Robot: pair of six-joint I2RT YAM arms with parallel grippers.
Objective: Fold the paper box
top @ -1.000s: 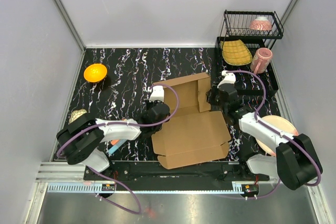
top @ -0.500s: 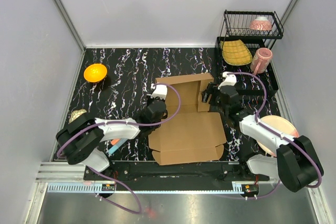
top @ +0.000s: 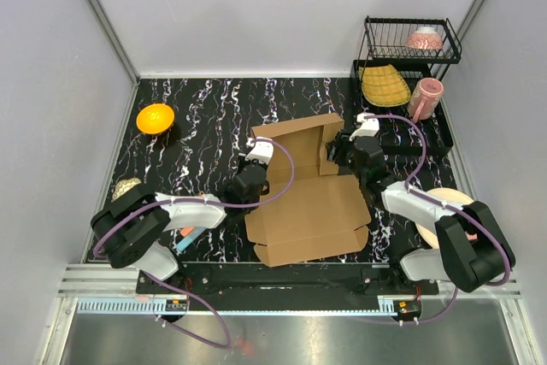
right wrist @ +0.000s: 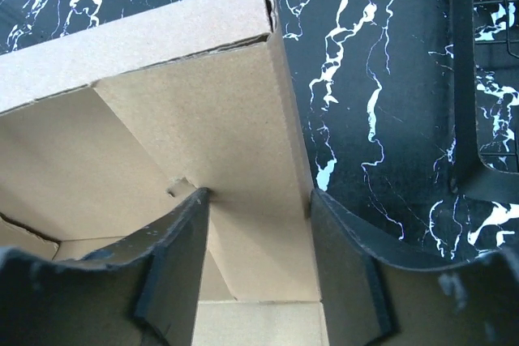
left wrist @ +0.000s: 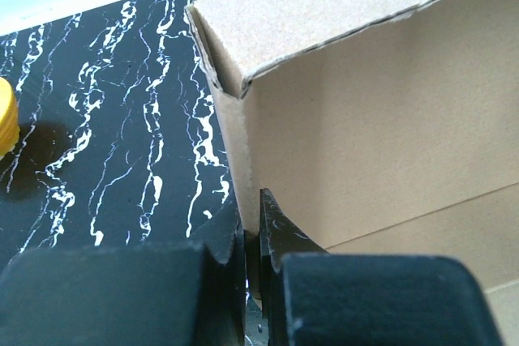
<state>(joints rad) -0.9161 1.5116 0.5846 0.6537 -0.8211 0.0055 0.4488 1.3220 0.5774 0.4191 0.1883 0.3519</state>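
The paper box lies in the middle of the black marbled table, between the two arms. Its near part rests flat on the tabletop, and its far part is raised, with a back panel and side walls standing up.

The left gripper sits at the box's left wall. Its jaws are pressed together on the wall's near edge, and the cardboard runs down between the two black fingers.

The right gripper is at the box's far right corner. Its jaws stand apart, one finger inside the box and the other outside over the table, with the right wall between them. I cannot tell whether either finger touches the cardboard.

An orange bowl sits at the far left of the table, well apart from the box. A black wire rack stands at the far right. It holds a pink bowl on top and a yellow dish below, with a pink mug just beside the dish. A pale plate lies near the right arm.
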